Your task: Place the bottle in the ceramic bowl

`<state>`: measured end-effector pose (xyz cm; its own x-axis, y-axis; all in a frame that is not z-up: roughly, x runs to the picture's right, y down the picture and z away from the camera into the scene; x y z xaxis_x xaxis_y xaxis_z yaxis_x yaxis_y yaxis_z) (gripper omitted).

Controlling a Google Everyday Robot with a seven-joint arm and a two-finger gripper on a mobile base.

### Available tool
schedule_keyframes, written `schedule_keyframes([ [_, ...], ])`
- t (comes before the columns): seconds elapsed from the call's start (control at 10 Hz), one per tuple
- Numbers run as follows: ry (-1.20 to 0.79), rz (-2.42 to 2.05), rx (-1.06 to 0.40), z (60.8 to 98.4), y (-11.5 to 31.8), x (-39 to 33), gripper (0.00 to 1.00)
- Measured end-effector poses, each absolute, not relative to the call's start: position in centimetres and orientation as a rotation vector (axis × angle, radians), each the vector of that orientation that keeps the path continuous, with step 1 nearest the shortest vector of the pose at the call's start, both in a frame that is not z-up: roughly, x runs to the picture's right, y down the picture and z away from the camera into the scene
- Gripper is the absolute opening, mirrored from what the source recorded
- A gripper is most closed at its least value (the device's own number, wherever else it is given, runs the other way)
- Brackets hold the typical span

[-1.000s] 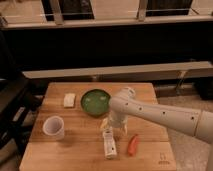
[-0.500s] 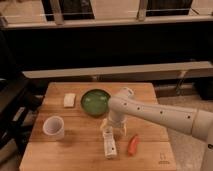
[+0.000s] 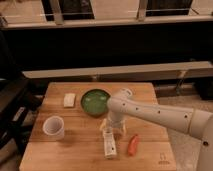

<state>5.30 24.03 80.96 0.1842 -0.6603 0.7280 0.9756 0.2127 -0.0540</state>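
I have the gripper [image 3: 112,129] low over the table [image 3: 75,152], just in front of the bowl [image 3: 86,106] and right at the far end of the bottle [image 3: 109,146]. Its fingers stand spread, one on each side of that end as far as I can tell, and nothing is pinched between them. The bottle lies flat on the wood, pointing roughly away from the bowl, with the carrot [image 3: 132,144] just beside it on the right and the cup [image 3: 53,126] well apart on the left. The bowl sits near, behind the bottle, and has nothing in it. I judge this to be the reach-and-grasp step: the pick is not yet made. Next I would settle the fingers squarely across the bottle's body, not on its tip, then press them together. A slim, smooth plastic bottle could roll or squirt out if caught off-centre. I would also keep clear of the carrot while closing. Once it is held, the carry is short: lift, move back over the bowl, lower and let go
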Motion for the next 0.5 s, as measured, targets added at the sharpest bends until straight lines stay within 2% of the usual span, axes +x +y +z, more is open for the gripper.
schedule_keyframes([
  [0.1, -0.650, -1.256, -0.596, 81.07, 24.14, 5.34, 0.79],
  [0.2, -0.646, -1.245, -0.596, 81.05, 24.23, 5.21, 0.74],
  [0.5, -0.640, -1.233, -0.600, 81.20, 24.40, 5.30, 0.72],
])
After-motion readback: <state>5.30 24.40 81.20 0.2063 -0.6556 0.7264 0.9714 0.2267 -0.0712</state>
